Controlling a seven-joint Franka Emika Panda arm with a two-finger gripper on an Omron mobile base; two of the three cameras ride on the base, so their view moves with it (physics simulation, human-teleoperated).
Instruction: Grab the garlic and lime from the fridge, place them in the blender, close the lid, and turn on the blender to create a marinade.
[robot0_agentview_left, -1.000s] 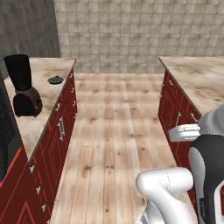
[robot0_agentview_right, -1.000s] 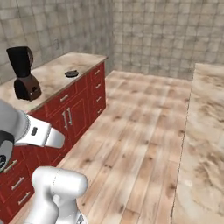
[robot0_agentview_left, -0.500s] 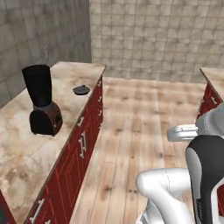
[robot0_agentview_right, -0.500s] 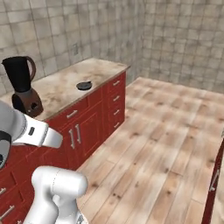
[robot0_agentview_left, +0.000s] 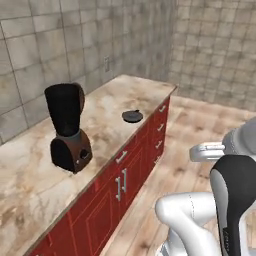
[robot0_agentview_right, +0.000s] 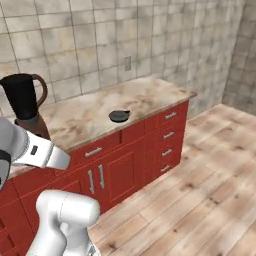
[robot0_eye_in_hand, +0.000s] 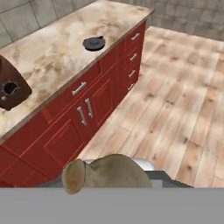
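The whole scene is sliding across both base views compared with half a second ago, so the base is turning toward the red cabinets rather than anything moving on its own. The blender (robot0_agentview_left: 67, 130) is now sitting larger and closer to the middle of the left base view, and in the right base view the cabinet front is now facing the camera more squarely. The blender is standing upright on the tabletop (robot0_agentview_left: 107, 117), its black jar open at the top. The lid (robot0_agentview_left: 132, 116) is lying flat on the same tabletop, well apart from the blender, at about 2 o'clock from it in the left base view; in the right base view it is lying at about 3 o'clock from the jar.

The arm is staying folded close to the base, its white elbow sitting low and its forearm reaching across at cabinet height, much as before. The hand view is looking down along the cabinet doors and the wooden floor, with the blender's base at about 9 o'clock and the lid at about 11 o'clock. A pale brownish garlic bulb (robot0_eye_in_hand: 103, 174) is sitting at 6 o'clock in that view, where the gripper is; the fingertips are hidden behind it, so I cannot tell whether they are actually clamping it
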